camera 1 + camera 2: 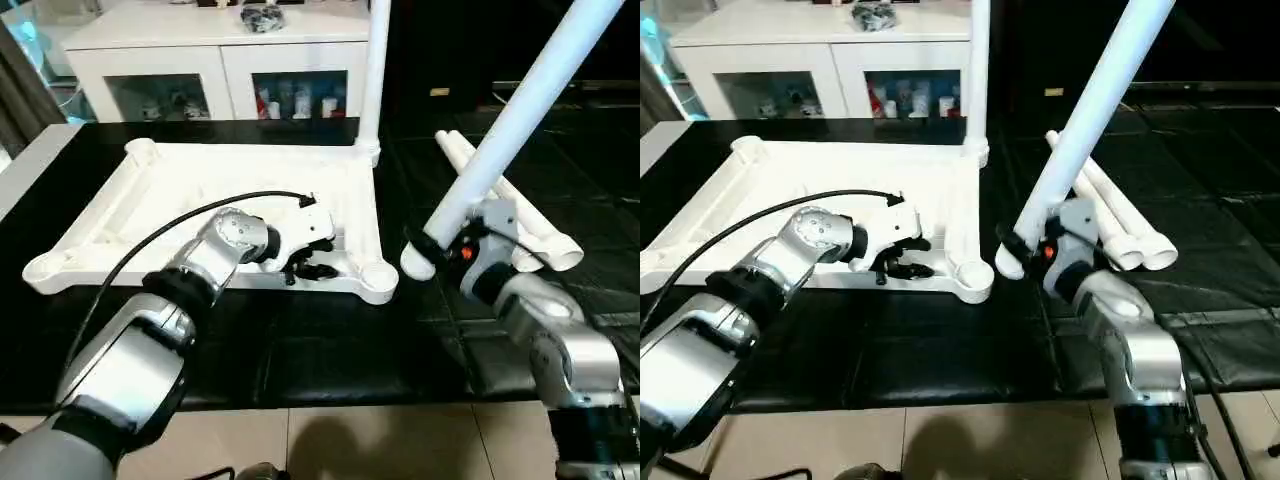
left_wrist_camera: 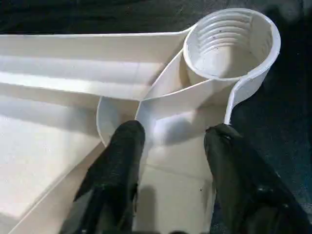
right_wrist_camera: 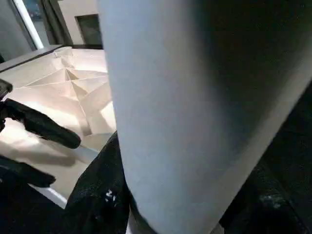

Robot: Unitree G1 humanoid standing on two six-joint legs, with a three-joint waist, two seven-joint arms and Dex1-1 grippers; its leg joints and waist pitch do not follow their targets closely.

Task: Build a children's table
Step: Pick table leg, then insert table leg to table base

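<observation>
The white plastic rectangular tabletop [image 1: 200, 200] lies ribbed underside up on the black table [image 1: 330, 360], its long side running left to right. One long white tapered tube leg [image 1: 374, 70] already stands upright in the far right corner socket.

The left claw [image 1: 312, 268] rests on the tabletop's near edge just left of the empty round near right corner socket [image 2: 229, 44]. Its two black fingers [image 2: 117, 170] are spread either side of a rib there; I cannot tell whether they pinch it.

The right claw [image 1: 432, 246] is clenched around a second white tube leg [image 1: 520, 110] close to its lower end. That leg slants up and away to the right, its lower end hanging just right of the near right socket and not over it. So the socket lies a little left of the leg's tip, and the leg would need tipping upright to enter, I judge.

Two spare white tube legs [image 1: 520, 225] lie side by side on the table behind the right claw.
</observation>
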